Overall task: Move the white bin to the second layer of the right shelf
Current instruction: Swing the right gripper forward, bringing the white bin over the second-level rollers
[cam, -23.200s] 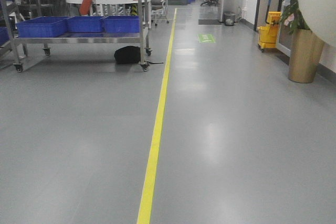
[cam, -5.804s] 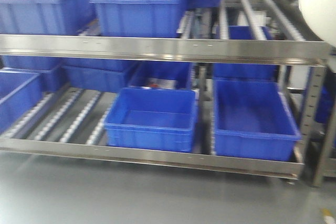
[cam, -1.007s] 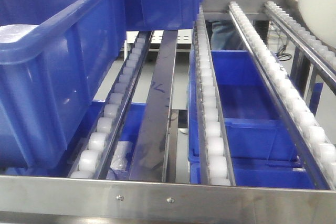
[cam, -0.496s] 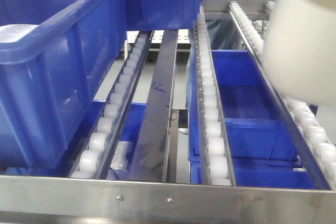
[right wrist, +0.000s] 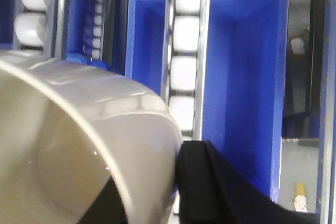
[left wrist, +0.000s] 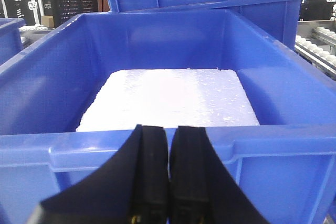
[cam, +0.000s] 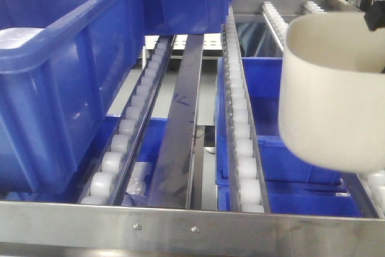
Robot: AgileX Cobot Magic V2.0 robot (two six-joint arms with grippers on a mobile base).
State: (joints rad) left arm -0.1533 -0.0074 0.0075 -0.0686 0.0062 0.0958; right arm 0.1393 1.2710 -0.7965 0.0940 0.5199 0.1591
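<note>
The white bin (cam: pixel 334 106) hangs at the right of the front view, just above the roller rails (cam: pixel 240 118) of the steel rack level, tilted with its mouth showing. My right gripper (right wrist: pixel 157 187) is shut on the bin's (right wrist: pixel 79 145) wall, one black finger (right wrist: pixel 205 182) outside and the other inside. In the front view only a black bit of the right gripper (cam: pixel 376 16) shows at the bin's far rim. My left gripper (left wrist: pixel 169 129) is shut on nothing, just in front of a blue crate's rim (left wrist: pixel 79 150).
A large blue crate (cam: pixel 66 76) sits on the left rails, with a white foam slab (left wrist: pixel 168 98) inside. More blue crates (cam: pixel 283 142) stand on the level below. The flat steel front lip (cam: pixel 192 227) with screws runs along the near edge.
The white bin has come down and leftward into the front view, from the top right corner to just above the right rails. The rack and crates have not moved.
</note>
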